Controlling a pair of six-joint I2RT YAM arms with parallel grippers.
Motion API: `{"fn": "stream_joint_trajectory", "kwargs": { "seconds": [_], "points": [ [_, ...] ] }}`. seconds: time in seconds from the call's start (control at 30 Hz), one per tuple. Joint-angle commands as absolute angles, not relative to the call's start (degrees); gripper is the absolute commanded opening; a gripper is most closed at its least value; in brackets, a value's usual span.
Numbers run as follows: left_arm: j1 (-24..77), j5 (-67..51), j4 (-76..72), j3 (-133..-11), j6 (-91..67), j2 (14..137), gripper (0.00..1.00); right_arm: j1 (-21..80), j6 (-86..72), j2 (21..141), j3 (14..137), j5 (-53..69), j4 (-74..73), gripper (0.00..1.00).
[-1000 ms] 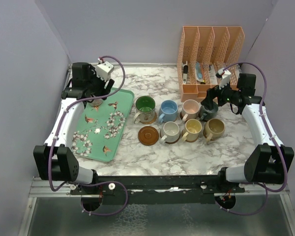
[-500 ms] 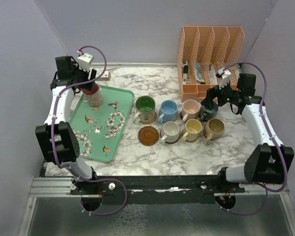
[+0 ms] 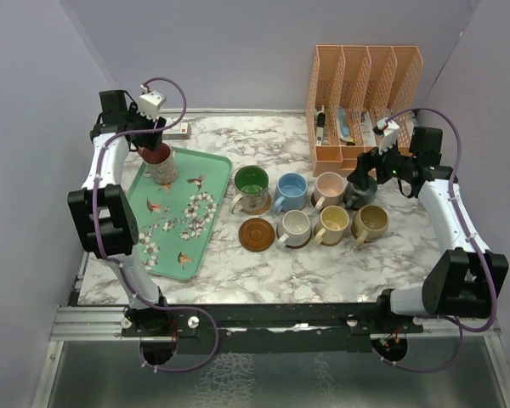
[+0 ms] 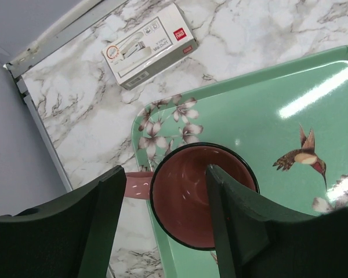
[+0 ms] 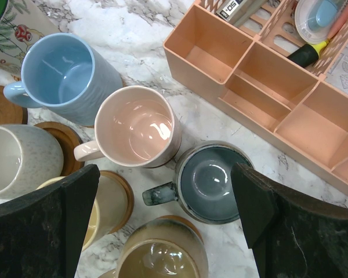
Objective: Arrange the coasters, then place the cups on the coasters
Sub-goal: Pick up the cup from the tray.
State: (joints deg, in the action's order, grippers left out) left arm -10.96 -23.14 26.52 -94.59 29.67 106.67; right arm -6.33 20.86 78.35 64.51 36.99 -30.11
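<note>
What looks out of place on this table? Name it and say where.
The red mug sits alone on the green tray at far left, away from the other mugs clustered mid-table. One coaster at the cluster's left edge lies bare.

1. The left gripper (image 3: 155,144) has swung leftward and farther back, but it is still over the far corner of the mint-green floral tray (image 3: 214,170).
2. The dark red ceramic mug (image 4: 202,194), hidden beneath the gripper before, now shows just under its fingers.
3. The left arm (image 3: 102,221) has moved its elbow forward.
</note>
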Motion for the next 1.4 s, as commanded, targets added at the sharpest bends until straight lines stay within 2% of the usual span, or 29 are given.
{"fn": "stream_joint_trajectory", "kwargs": {
  "seconds": [0.0, 0.87, 1.37],
  "points": [
    [-11.5, -25.8, 31.5, -97.4, 35.2, 108.3, 0.6, -6.2, 21.5, 78.7, 65.0, 38.3, -31.2, 0.98],
    [-11.4, -25.8, 45.7, -109.1, 43.9, 118.1, 0.53, -6.2, 21.6, 78.8, 65.0, 37.9, -31.3, 0.97],
    [-11.4, -23.9, 51.4, -109.2, 45.9, 118.2, 0.51, -6.2, 21.6, 78.7, 65.1, 38.1, -31.4, 0.98]
  ]
}}
